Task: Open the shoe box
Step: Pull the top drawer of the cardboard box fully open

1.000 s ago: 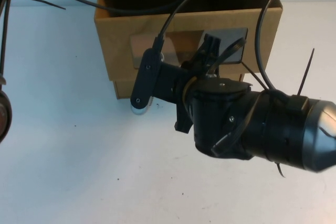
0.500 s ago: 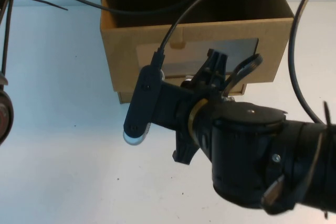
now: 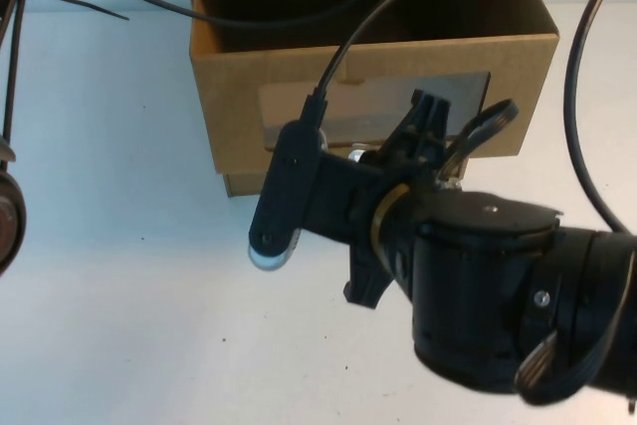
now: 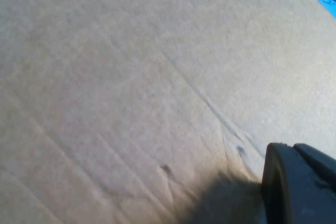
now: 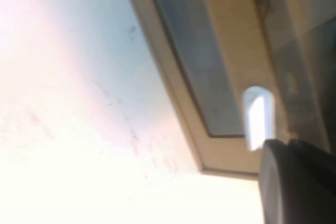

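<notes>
While the shoe box [image 3: 239,97] sits at the far middle of the tabletop [image 3: 119,276], its inner drawer sticks out toward the robot's side, so you can look straight down into the dark hollow [image 3: 398,12] behind the front wall. It's plain brown cardboard with a grey label [image 3: 373,106] across the front face. The right wrist view also shows a rounded white knob on that face, just past the label's end.

The right gripper [image 3: 430,111] is right up at that front wall, over the label's right half, jaws clenched together. I can't tell if they're actually pinching anything, since the arm's own bulk hides the contact. Black cables [image 3: 348,37] loop over the box from the arm, and the wrist camera bracket [image 3: 289,186] hangs off its left side, low over the tabletop.

The left gripper [image 4: 296,182] is pressed in close to a bare, creased cardboard face. Two dark tips of it show, side by side and together, so those jaws are clenched. I can't pick it out for sure in the high view.
</notes>
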You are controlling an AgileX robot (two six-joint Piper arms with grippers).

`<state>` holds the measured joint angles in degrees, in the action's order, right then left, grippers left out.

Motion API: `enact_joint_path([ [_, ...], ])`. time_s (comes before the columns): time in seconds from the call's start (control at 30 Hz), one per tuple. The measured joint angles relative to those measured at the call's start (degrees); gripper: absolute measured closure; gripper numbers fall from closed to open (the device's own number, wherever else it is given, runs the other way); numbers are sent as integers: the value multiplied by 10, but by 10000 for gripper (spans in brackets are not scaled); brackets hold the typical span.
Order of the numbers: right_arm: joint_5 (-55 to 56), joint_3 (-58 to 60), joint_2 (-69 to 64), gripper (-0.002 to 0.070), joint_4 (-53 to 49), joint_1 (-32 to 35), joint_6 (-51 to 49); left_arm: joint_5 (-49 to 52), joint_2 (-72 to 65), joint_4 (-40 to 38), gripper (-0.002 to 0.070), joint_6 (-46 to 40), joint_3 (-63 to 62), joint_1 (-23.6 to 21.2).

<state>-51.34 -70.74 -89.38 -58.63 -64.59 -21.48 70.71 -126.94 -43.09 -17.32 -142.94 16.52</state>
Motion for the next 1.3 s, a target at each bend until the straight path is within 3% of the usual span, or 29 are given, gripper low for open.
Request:
enact_joint_path([
  [0.17, 40, 0, 0, 650, -11, 40, 0, 0, 0, 0, 680, 0, 0, 0],
  [0.4, 71, 0, 0, 473, -16, 59, 2, 0, 0, -1, 680, 1, 0, 0],
  [0.77, 68, 1, -18, 484, 5, 59, 3, 0, 0, -2, 680, 1, 0, 0],
  [0.97, 66, 34, -22, 416, 15, 59, 3, 0, 0, -2, 680, 1, 0, 0],
  [1.3, 98, 80, -35, 379, -165, 59, -104, 0, 0, -2, 680, 1, 0, 0],
])
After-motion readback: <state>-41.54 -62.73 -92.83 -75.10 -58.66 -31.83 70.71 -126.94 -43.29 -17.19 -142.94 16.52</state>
